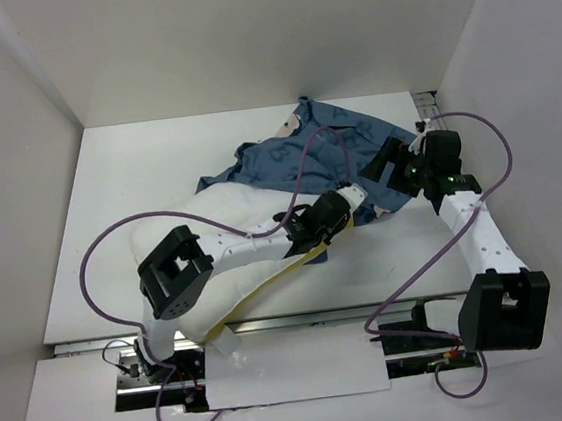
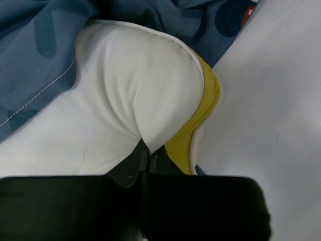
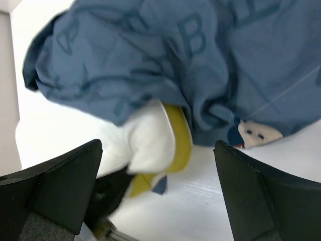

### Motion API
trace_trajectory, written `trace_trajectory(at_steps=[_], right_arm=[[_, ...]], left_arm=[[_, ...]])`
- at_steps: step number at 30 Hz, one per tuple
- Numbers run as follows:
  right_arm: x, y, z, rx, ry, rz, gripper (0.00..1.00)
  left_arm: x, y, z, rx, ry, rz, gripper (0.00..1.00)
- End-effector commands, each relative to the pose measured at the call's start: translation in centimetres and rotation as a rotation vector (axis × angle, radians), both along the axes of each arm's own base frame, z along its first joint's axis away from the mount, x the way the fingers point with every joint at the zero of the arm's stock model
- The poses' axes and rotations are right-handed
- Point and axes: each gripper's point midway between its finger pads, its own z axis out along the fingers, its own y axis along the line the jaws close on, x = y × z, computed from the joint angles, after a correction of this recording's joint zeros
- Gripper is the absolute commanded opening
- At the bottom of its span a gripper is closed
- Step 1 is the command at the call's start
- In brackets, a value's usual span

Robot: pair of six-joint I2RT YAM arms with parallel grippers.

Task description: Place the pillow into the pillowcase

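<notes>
The white pillow point(image 1: 233, 231) with a yellow edge point(image 1: 311, 260) lies across the table's middle. Its far end lies under the edge of the blue printed pillowcase point(image 1: 295, 154), crumpled behind it. My left gripper point(image 1: 334, 213) is shut on the pillow's corner; in the left wrist view the fingers point(image 2: 143, 158) pinch the white fabric point(image 2: 140, 85) beside the yellow edge point(image 2: 198, 125). My right gripper point(image 1: 390, 171) is open and empty, hovering above the pillowcase's right edge. In its view the pillow corner point(image 3: 150, 135) sticks out beside the pillowcase, and a mouse face print point(image 3: 253, 133) shows.
White walls enclose the table on three sides. A metal rail point(image 1: 293, 322) runs along the near edge by the arm bases. Bare tabletop point(image 1: 137, 175) lies left of the fabric, and more point(image 1: 396, 249) lies in front of the right gripper.
</notes>
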Motion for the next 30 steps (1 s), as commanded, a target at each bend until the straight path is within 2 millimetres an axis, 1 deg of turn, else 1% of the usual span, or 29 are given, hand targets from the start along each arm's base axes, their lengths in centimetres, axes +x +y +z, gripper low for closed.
trace_trajectory(at_steps=[1, 2, 3, 4, 5, 6, 7, 8, 9, 10, 11, 12, 13, 14, 16, 17, 18, 19, 20, 21, 22, 23, 24, 25, 26, 27, 28, 29, 30], right_arm=[[-1.6, 0.8, 0.5, -0.010, -0.039, 0.069, 1.00], [-2.4, 1.1, -0.2, -0.020, -0.035, 0.086, 1.00], [-2.4, 1.1, -0.2, -0.020, -0.035, 0.086, 1.00], [-2.7, 1.3, 0.0, -0.039, -0.051, 0.094, 1.00], [-3.0, 1.4, -0.5, -0.053, -0.046, 0.097, 1.00], [-3.2, 1.4, -1.0, -0.052, -0.036, 0.097, 0.95], [-3.4, 1.7, -0.9, -0.065, -0.055, 0.115, 0.92], [-3.3, 1.9, -1.0, -0.066, -0.066, 0.124, 0.87], [-3.8, 2.7, -1.6, -0.069, -0.069, 0.158, 0.82], [-3.6, 3.1, -1.6, -0.080, -0.096, 0.179, 0.77], [-3.8, 4.1, -2.3, -0.077, -0.084, 0.213, 0.76], [-3.8, 4.9, -2.4, -0.081, -0.092, 0.248, 0.75], [-3.8, 5.5, -3.0, -0.087, -0.080, 0.276, 0.75], [-3.7, 6.9, -2.9, -0.093, -0.105, 0.322, 0.75], [-3.3, 8.3, -2.8, -0.092, -0.135, 0.363, 0.75], [-3.0, 10.1, -2.6, -0.076, -0.172, 0.422, 0.75], [-2.9, 11.0, -2.5, -0.075, -0.199, 0.461, 0.75], [-2.7, 11.8, -2.8, -0.075, -0.208, 0.492, 0.75], [-2.1, 12.6, -2.1, -0.080, -0.266, 0.511, 0.75], [-2.2, 13.5, -2.4, -0.084, -0.278, 0.529, 0.76], [-1.4, 13.4, -2.5, -0.112, -0.292, 0.496, 0.77], [-0.9, 13.8, -2.8, -0.127, -0.296, 0.498, 0.77], [-0.4, 14.7, -2.1, -0.129, -0.328, 0.507, 0.79], [0.1, 15.1, -2.0, -0.138, -0.333, 0.502, 0.79], [0.4, 15.5, -3.0, -0.142, -0.302, 0.492, 0.79], [0.4, 16.8, -3.0, -0.133, -0.318, 0.506, 0.79], [0.9, 17.3, -3.9, -0.135, -0.299, 0.476, 0.79], [1.5, 18.0, -3.3, -0.137, -0.345, 0.467, 0.81], [1.2, 18.9, -4.1, -0.138, -0.337, 0.458, 0.81]], left_arm=[[2.3, 2.2, 0.9, -0.013, -0.009, 0.155, 0.00], [2.9, 3.1, 3.1, -0.049, -0.040, 0.214, 0.00], [3.8, 4.0, 3.3, -0.043, -0.053, 0.246, 0.00], [3.8, 4.5, 3.9, -0.064, -0.062, 0.282, 0.00], [4.1, 5.6, 4.5, -0.067, -0.068, 0.313, 0.00], [4.4, 6.6, 6.9, -0.112, -0.091, 0.329, 0.00], [4.0, 7.1, 7.4, -0.125, -0.097, 0.329, 0.00], [4.3, 8.0, 8.5, -0.149, -0.111, 0.345, 0.00], [4.1, 8.3, 11.0, -0.214, -0.118, 0.311, 0.00], [3.7, 8.8, 11.1, -0.216, -0.107, 0.289, 0.00], [3.3, 9.0, 11.9, -0.234, -0.103, 0.256, 0.00], [3.4, 9.5, 12.8, -0.258, -0.108, 0.241, 0.00], [2.6, 9.9, 13.7, -0.281, -0.106, 0.199, 0.00], [2.4, 10.3, 14.3, -0.294, -0.107, 0.181, 0.00], [2.5, 10.8, 15.6, -0.343, -0.099, 0.141, 0.00], [2.3, 11.3, 16.3, -0.364, -0.098, 0.127, 0.00], [2.3, 11.8, 16.3, -0.373, -0.090, 0.121, 0.00], [2.6, 12.2, 16.6, -0.394, -0.079, 0.106, 0.00], [2.7, 12.5, 16.2, -0.396, -0.063, 0.114, 0.00], [2.9, 13.0, 16.7, -0.404, -0.074, 0.124, 0.00], [3.0, 13.1, 16.7, -0.408, -0.069, 0.120, 0.00], [3.3, 13.5, 16.7, -0.408, -0.072, 0.131, 0.00], [3.3, 13.5, 16.7, -0.414, -0.067, 0.135, 0.00], [3.5, 13.7, 16.7, -0.417, -0.065, 0.138, 0.00], [3.6, 13.6, 16.3, -0.419, -0.052, 0.145, 0.00], [3.8, 13.9, 16.3, -0.421, -0.050, 0.148, 0.00], [3.8, 13.6, 16.5, -0.432, -0.055, 0.139, 0.00], [3.8, 13.6, 16.5, -0.439, -0.050, 0.143, 0.00], [4.1, 13.8, 17.0, -0.449, -0.053, 0.142, 0.00]])
